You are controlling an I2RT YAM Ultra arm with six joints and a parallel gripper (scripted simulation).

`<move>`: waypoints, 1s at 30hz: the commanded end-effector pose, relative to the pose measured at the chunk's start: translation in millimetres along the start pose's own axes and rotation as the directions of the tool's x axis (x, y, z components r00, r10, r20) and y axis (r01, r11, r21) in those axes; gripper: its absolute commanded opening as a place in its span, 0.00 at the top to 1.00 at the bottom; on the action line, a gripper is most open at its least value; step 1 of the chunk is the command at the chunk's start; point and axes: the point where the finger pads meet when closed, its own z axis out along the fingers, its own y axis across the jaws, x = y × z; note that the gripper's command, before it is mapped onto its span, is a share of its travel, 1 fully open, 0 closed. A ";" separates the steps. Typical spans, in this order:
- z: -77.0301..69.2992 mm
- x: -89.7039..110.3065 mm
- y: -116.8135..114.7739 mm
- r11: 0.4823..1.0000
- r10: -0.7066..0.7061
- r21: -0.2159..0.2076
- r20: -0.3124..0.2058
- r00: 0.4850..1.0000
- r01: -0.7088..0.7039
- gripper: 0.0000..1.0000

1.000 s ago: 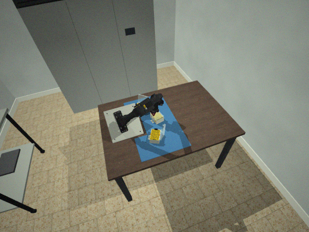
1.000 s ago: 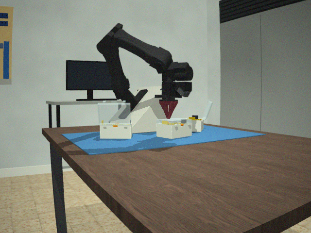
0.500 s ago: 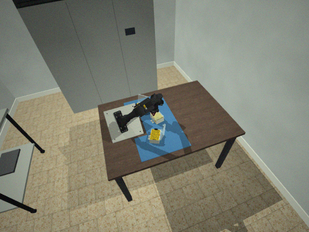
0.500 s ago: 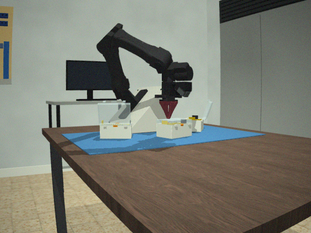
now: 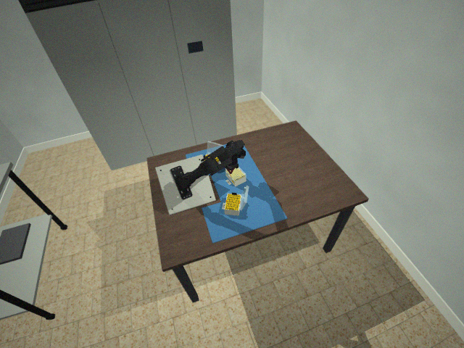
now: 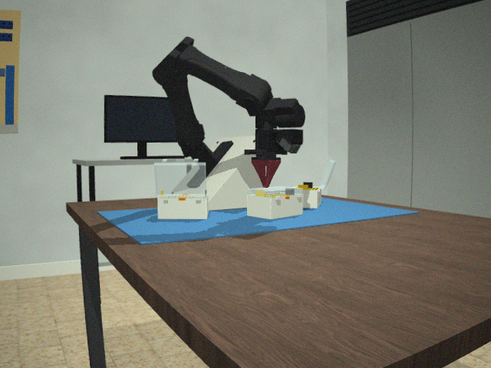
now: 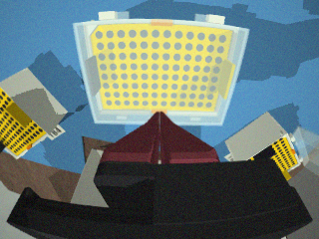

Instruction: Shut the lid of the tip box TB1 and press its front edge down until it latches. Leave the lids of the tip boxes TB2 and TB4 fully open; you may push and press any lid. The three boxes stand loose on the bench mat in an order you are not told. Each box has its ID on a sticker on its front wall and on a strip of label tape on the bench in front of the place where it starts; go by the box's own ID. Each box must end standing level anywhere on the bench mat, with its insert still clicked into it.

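Note:
Three white tip boxes with yellow inserts stand on the blue mat [image 6: 253,221]. The middle box [image 6: 274,202] has its clear lid down flat over the insert; it also shows in the wrist view [image 7: 159,70] and in the top view [image 5: 235,175]. My gripper [image 6: 266,182] is shut and empty, pointing straight down. Its red fingertips [image 7: 159,119] meet the lid at the edge nearest the arm. The left box [image 6: 182,205] has its lid upright. The far right box [image 6: 311,195] has its lid [image 6: 328,172] tilted back open. I cannot read the ID stickers.
The arm's grey base plate [image 5: 185,187] lies beside the mat. The open boxes flank the gripper in the wrist view, one at the left [image 7: 20,116] and one at the right [image 7: 279,146]. Brown table top [image 6: 317,277] surrounds the mat.

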 end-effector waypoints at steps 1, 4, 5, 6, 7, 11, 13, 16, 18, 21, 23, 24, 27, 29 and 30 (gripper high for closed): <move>8.6 -4.2 0.1 1.000 0.030 -0.005 0.010 0.999 -0.030 1.00; 8.6 -4.2 0.1 1.000 0.030 -0.005 0.010 0.999 -0.030 1.00; 8.6 -4.2 0.1 1.000 0.030 -0.005 0.010 0.999 -0.030 1.00; 8.6 -4.2 0.1 1.000 0.030 -0.005 0.010 0.999 -0.030 1.00; 8.6 -4.2 0.1 1.000 0.030 -0.005 0.010 0.999 -0.030 1.00; 8.6 -4.2 0.1 1.000 0.030 -0.005 0.010 0.999 -0.030 1.00; 8.6 -4.2 0.1 1.000 0.030 -0.005 0.010 0.999 -0.030 1.00; 8.6 -4.2 0.1 1.000 0.030 -0.005 0.010 0.999 -0.030 1.00; 8.6 -4.2 0.1 1.000 0.030 -0.005 0.010 0.999 -0.030 1.00; 8.6 -4.2 0.1 1.000 0.030 -0.005 0.010 0.999 -0.030 1.00; 6.9 -4.2 0.1 1.000 0.030 -0.005 0.010 0.999 -0.030 1.00; 5.3 -4.2 0.1 1.000 0.030 -0.005 0.010 0.999 -0.030 1.00; 0.3 -4.1 0.1 1.000 0.030 -0.005 0.010 0.999 -0.030 1.00; -3.0 -4.1 0.1 1.000 0.030 -0.005 0.010 0.999 -0.030 1.00; -4.7 -4.1 0.1 1.000 0.030 -0.005 0.010 0.999 -0.030 1.00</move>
